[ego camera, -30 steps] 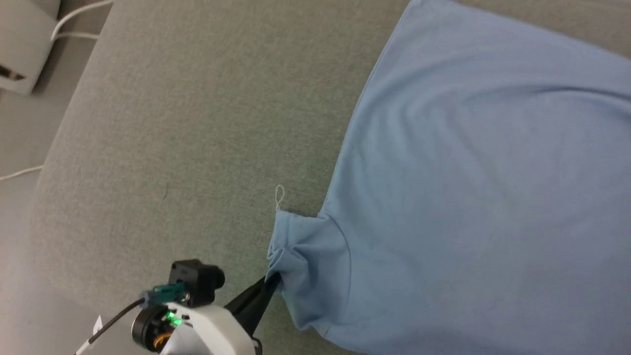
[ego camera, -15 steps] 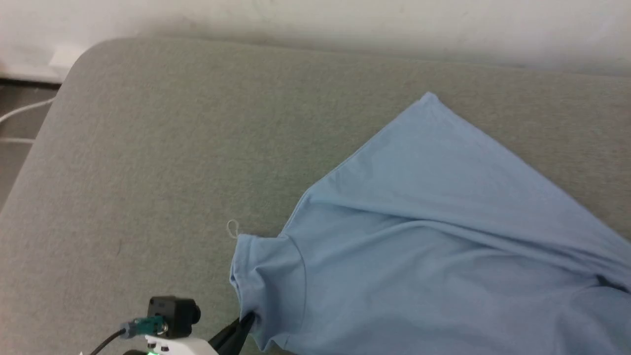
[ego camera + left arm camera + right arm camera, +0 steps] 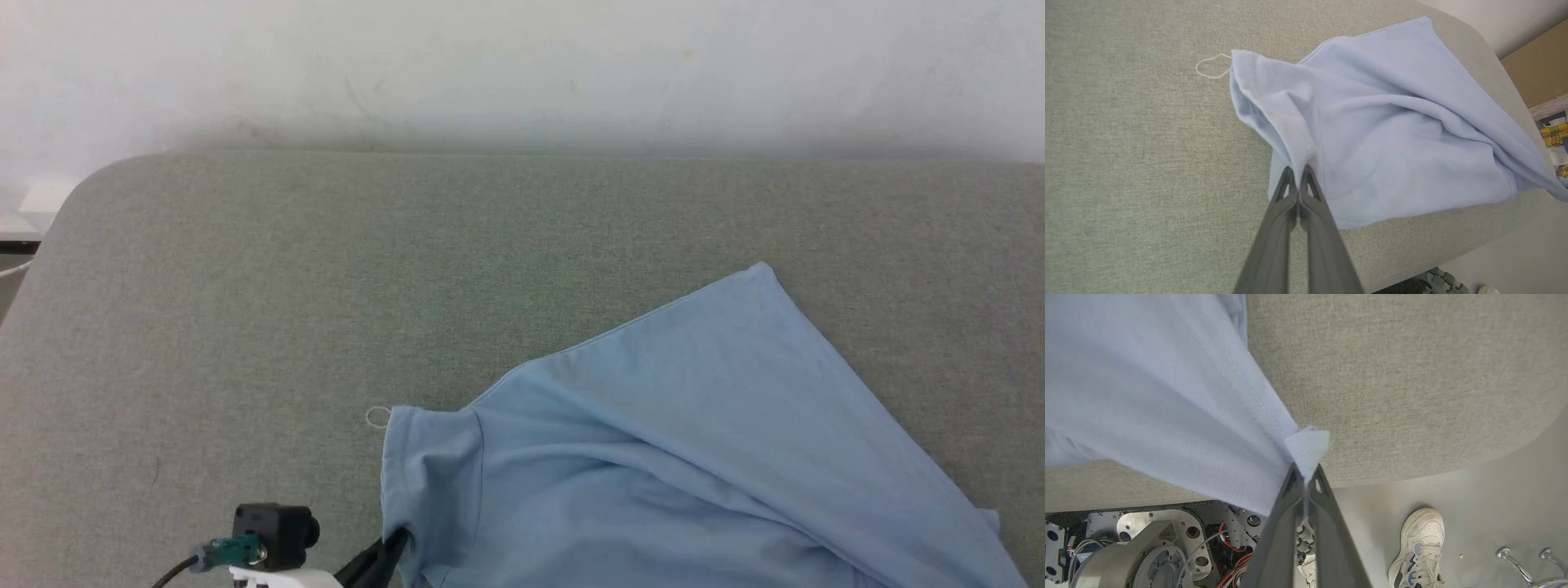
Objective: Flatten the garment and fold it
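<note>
Before me a grey-green fabric-covered surface [image 3: 245, 327] with a rounded corner runs up to a pale wall [image 3: 522, 73], a small white thread loop [image 3: 1210, 67] lies on it, and past its edge a white sneaker [image 3: 1419, 547] stands on the grey floor [image 3: 1474, 498]

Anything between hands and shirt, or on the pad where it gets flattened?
Nothing visible between hands and shirt. Left hand and right hand are each shut on an edge of the shirt. The grey pad around it bears one thin thread loop by the sleeve.
</note>
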Controlling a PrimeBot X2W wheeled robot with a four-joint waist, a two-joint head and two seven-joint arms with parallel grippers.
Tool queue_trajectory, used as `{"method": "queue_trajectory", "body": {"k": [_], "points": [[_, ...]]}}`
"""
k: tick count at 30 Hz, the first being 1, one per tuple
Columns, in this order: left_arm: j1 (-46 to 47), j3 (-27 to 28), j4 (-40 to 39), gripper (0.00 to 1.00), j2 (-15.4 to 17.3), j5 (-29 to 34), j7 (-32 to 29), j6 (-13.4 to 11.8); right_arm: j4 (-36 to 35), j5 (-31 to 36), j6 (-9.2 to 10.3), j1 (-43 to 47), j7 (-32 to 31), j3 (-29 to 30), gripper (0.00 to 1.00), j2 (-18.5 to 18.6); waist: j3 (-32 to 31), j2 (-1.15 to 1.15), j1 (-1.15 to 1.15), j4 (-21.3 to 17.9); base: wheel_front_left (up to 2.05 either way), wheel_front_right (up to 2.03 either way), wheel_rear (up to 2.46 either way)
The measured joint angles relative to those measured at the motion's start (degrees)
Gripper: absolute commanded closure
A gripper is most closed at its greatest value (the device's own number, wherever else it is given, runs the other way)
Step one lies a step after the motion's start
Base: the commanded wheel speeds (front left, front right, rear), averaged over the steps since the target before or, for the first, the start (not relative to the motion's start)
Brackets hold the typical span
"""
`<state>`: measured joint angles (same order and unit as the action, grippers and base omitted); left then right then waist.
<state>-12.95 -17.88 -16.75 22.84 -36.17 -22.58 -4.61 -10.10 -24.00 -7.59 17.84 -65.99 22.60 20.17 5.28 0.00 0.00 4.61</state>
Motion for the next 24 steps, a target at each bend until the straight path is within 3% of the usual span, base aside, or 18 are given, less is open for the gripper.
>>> {"method": "queue_trajectory", "body": {"k": [2,3,4,9,16,24], "points": [[0.03,0.1,-0.03,1.0,0.03,0.0,0.01,-0.01,-0.01,0.22,0.0,-0.02,0.14,-0.45,1.0,-0.37,0.17,0.0,0.0,0.03,0.0,0.0,0.0],[0.05,0.1,-0.08,1.0,0.04,0.0,0.01,-0.01,-0.05,0.31,0.0,-0.19,0.55,-0.75,0.24,-0.36,0.33,0.0,0.0,0.11,0.0,0.0,0.0],[0.1,0.11,-0.14,1.0,0.05,0.0,0.02,-0.02,-0.12,0.31,0.0,-0.58,0.91,-0.93,0.0,-0.27,0.5,0.0,0.01,0.2,0.0,0.0,0.0],[0.27,-0.11,-0.52,1.0,0.07,0.05,0.26,-0.05,-2.31,-0.62,0.03,-5.55,2.23,-2.75,0.0,2.36,1.44,0.0,0.0,1.08,0.0,0.0,0.0],[2.41,-1.26,-1.88,1.0,-0.18,1.16,0.51,-0.03,-4.86,-3.83,0.04,-20.53,3.64,-9.21,0.0,6.06,3.77,0.0,0.01,3.34,0.0,0.0,0.0],[6.12,-4.23,-1.99,1.0,-2.12,2.54,1.47,0.93,5.55,-1.96,0.04,-36.32,5.28,-20.35,0.0,7.22,6.91,0.0,0.02,8.35,0.0,0.0,0.0]]}}
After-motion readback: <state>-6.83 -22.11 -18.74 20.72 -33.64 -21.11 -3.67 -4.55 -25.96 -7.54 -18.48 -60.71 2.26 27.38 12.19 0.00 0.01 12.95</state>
